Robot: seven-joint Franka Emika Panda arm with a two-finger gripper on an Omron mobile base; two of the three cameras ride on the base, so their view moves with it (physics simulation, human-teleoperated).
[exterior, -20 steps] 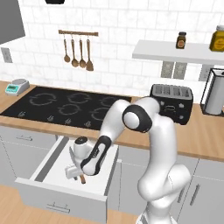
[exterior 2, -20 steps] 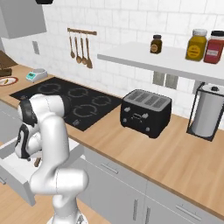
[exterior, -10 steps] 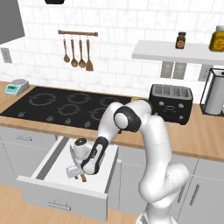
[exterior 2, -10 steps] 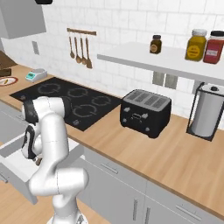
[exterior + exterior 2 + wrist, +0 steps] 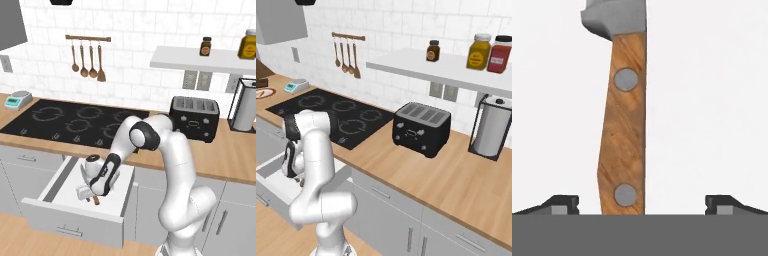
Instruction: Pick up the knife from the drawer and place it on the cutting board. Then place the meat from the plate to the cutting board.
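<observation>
The knife (image 5: 624, 130) lies flat on the white floor of the open drawer (image 5: 72, 222). Its brown wooden handle with two silver rivets runs up the hand view to the grey blade. My gripper (image 5: 642, 202) is open and hangs low over the handle, one fingertip (image 5: 559, 202) on each side and neither touching it. From the left base view the gripper (image 5: 86, 193) points down into the drawer and the knife's handle end (image 5: 95, 201) peeks out beside it. The red-rimmed plate (image 5: 263, 93) sits on the counter at the far left edge. I cannot make out the meat or the cutting board for certain.
A black hob (image 5: 75, 120) sits in the wooden counter above the drawer. A black toaster (image 5: 194, 117) and a paper-towel holder (image 5: 245, 105) stand to the right, a small scale (image 5: 17, 100) to the left. Wooden utensils (image 5: 87, 62) hang on the wall. Jars stand on the shelf (image 5: 200, 60).
The arm's elbow has sunk and shifted left, and the hand has moved a little toward the back of the drawer. The jaws stay open and the knife has moved slightly back with the drawer.
</observation>
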